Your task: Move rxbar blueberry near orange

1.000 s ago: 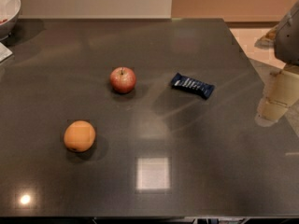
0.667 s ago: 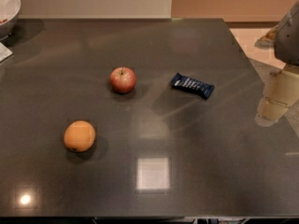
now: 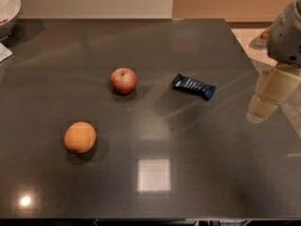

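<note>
Camera view looks down on a dark, glossy counter (image 3: pixel 221 182) that fills most of the scene. At its far left corner stands a pale bowl (image 3: pixel 8 9), cut off by the picture's border, and just in front of it on the left edge lies a scrap of something white (image 3: pixel 3 53), too little of it showing to name.

Toward the near left corner, well in from both edges, sits the orange (image 3: pixel 80 137), round and matte, with its shadow falling to the right. Further back and to the right, about midway between the left and right edges, stands a red-and-yellow apple (image 3: pixel 123 80), stem up. The orange and the apple are well apart.

To the right of the apple, at about the same depth, lies the rxbar blueberry (image 3: pixel 194 86), flat on the counter in its navy wrapper, its long side running slantwise with the right end nearer the front edge. It touches nothing and lies far from the orange, with the apple roughly between them.

A square patch of reflected light (image 3: pixel 154 174) shows near the front edge.

At the right edge the gripper (image 3: pixel 265 100) hangs over the counter, pale and pointing downward, clear of the bar and holding nothing; it is spread wide open.
</note>
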